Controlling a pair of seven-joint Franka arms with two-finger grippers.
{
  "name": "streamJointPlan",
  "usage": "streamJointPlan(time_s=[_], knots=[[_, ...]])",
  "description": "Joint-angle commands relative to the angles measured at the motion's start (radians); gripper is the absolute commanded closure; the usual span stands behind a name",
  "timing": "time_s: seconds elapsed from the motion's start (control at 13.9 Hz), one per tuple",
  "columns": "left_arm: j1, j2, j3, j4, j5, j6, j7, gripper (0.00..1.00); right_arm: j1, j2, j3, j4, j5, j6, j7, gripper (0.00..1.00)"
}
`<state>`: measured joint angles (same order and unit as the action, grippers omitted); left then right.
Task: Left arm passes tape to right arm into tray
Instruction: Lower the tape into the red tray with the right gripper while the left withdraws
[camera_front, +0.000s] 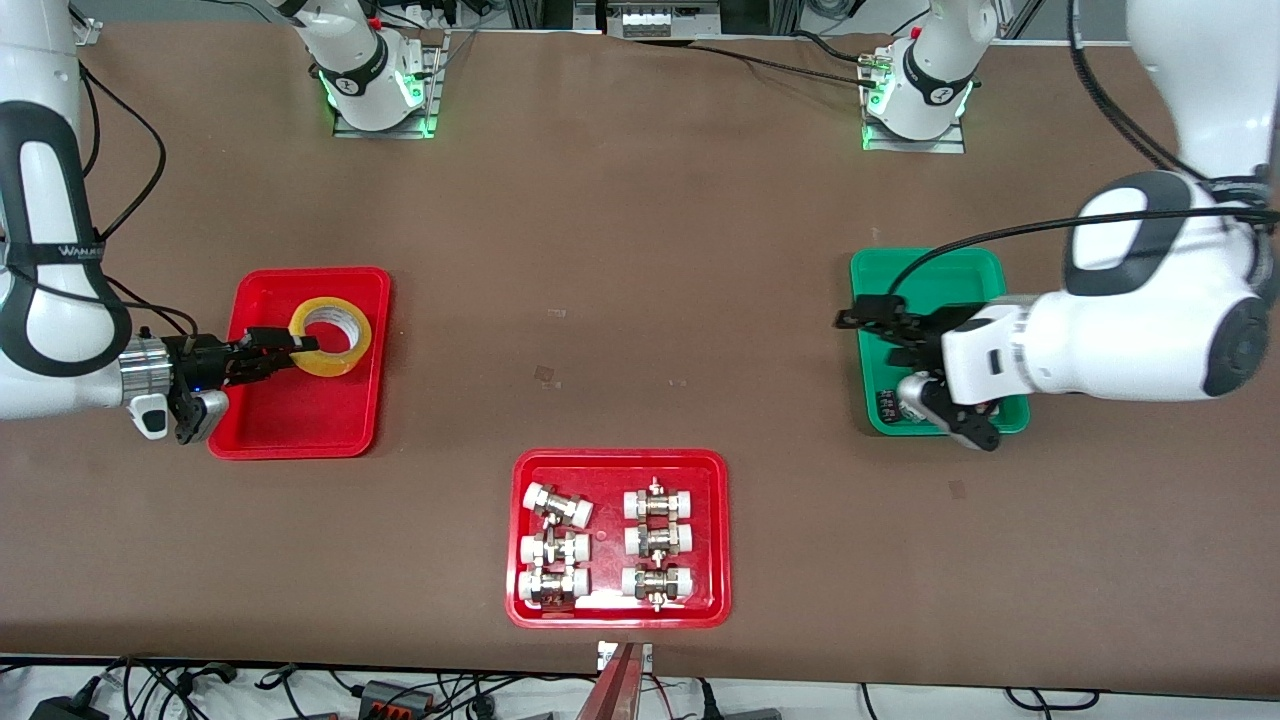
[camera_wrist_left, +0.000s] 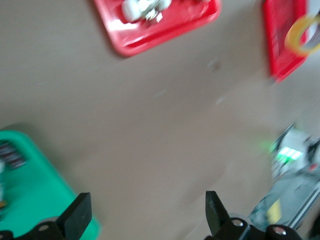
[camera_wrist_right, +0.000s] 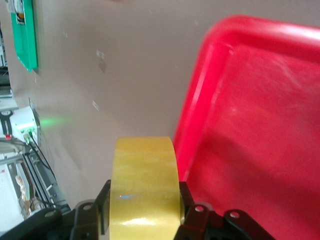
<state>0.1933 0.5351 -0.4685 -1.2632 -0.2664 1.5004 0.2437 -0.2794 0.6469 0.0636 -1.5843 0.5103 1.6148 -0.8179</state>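
Note:
The yellow tape roll (camera_front: 331, 336) is held by my right gripper (camera_front: 300, 350), whose fingers are shut on the roll's wall. It hangs over the plain red tray (camera_front: 300, 425), above the half of the tray nearer the robots' bases. In the right wrist view the tape (camera_wrist_right: 145, 180) stands on edge between the jaws of the right gripper (camera_wrist_right: 145, 202), beside the tray's rim (camera_wrist_right: 200, 100). My left gripper (camera_front: 868, 332) is open and empty over the green tray's (camera_front: 960, 265) edge. The left wrist view shows its fingers (camera_wrist_left: 80, 215) spread wide.
A second red tray (camera_front: 620, 465) with several white-capped metal fittings lies near the front edge, mid-table. The green tray holds a small dark item (camera_front: 887, 405) at its nearer corner. Cables run along the table's base end.

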Motion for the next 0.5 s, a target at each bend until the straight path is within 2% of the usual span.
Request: streamJointPlan(time_s=[0.0, 0.22, 0.29, 0.36, 0.43], knots=[[0.032, -0.04, -0.006, -0.018, 0.103, -0.071, 0.133, 0.0, -0.052, 0.06, 0.021, 0.018, -0.016, -0.019, -0.085, 1.0], [0.029, -0.061, -0.009, 0.045, 0.216, -0.184, 0.135, 0.0, -0.057, 0.086, 0.021, 0.02, -0.07, 0.003, -0.131, 1.0], [0.026, -0.06, -0.007, 0.059, 0.239, -0.209, 0.137, 0.0, -0.057, 0.091, 0.021, 0.018, -0.075, 0.016, -0.153, 0.92], [0.022, -0.06, -0.009, 0.06, 0.274, -0.218, 0.137, 0.0, -0.055, 0.095, 0.021, 0.02, -0.082, 0.02, -0.171, 0.73], [0.015, -0.06, -0.012, 0.061, 0.318, -0.224, 0.137, 0.0, -0.053, 0.096, 0.021, 0.018, -0.11, 0.037, -0.182, 0.45]])
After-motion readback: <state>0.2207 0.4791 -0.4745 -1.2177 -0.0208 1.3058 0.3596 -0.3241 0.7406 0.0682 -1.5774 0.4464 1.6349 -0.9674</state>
